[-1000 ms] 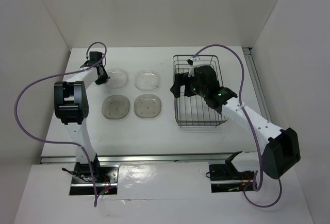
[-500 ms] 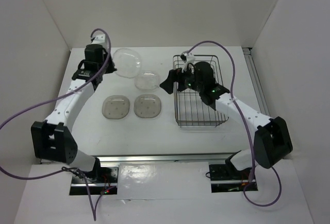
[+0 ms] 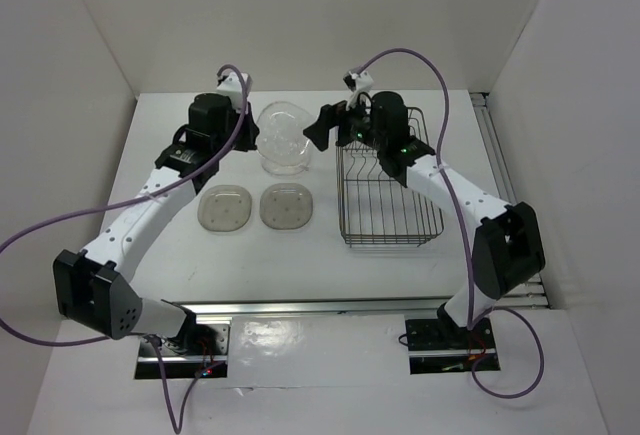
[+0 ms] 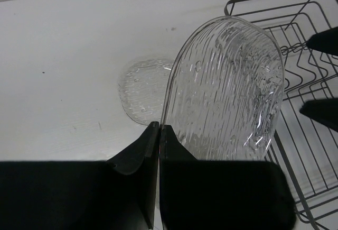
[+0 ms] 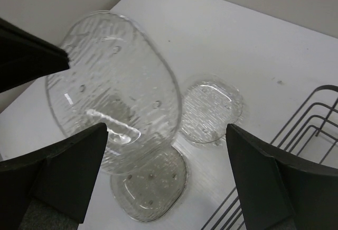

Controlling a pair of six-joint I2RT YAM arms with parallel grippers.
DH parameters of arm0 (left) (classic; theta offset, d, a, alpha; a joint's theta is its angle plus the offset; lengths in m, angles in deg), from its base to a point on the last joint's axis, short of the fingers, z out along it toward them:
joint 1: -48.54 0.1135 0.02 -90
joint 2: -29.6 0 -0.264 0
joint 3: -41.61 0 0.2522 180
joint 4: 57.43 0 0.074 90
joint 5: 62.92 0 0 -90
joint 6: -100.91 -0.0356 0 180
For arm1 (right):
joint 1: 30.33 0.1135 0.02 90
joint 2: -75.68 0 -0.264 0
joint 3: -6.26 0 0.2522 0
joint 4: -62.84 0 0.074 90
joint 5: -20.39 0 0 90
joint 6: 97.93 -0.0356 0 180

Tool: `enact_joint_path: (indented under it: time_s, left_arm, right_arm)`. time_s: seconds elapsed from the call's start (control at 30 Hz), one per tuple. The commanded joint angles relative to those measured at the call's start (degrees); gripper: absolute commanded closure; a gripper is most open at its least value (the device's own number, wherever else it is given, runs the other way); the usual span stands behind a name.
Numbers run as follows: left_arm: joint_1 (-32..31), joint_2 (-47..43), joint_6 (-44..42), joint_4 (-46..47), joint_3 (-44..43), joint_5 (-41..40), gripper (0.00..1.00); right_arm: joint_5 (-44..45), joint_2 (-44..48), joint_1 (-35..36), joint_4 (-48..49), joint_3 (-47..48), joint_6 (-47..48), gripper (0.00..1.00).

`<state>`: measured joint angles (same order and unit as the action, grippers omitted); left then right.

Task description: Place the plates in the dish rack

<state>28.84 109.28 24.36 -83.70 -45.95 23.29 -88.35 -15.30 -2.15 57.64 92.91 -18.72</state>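
Note:
My left gripper (image 3: 252, 127) is shut on the rim of a clear plate (image 3: 282, 131), held on edge above the table just left of the dish rack (image 3: 392, 217). In the left wrist view the fingertips (image 4: 158, 128) pinch the lower edge of this plate (image 4: 227, 87). My right gripper (image 3: 322, 127) stands open, facing the held plate (image 5: 113, 87) from the rack's far left corner without touching it. A second clear plate (image 5: 211, 111) lies flat below. Two smoky grey plates (image 3: 226, 207) (image 3: 287, 205) lie side by side nearer the arms. No plate stands in the rack.
The rack's upright wire dividers (image 4: 309, 76) run along its length. White walls close in the table at the back and both sides. Purple cables arch over both arms.
My left gripper has carried the clear plate up off the table and rightward to the rack. My right gripper has swung from over the rack to its far left corner, staying open.

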Motion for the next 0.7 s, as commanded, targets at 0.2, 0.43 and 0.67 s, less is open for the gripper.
enact_joint_path:
  time_s: [0.2,0.43,0.67]
  left_arm:
    - [-0.2,-5.2,1.4,4.6,1.0,10.1,1.0]
    - [-0.2,-4.1,1.9,5.8,1.0,13.8,1.0]
    - [-0.2,-3.0,1.9,5.8,1.0,12.7,1.0]
  right_arm:
    - [-7.4,-4.6,-4.3,6.3,2.0,-1.2,0.06]
    - [-19.8,-5.7,-5.3,11.9,1.5,-4.8,0.34]
    - [-25.9,-7.9,-5.3,18.0,0.8,-10.4,0.93]
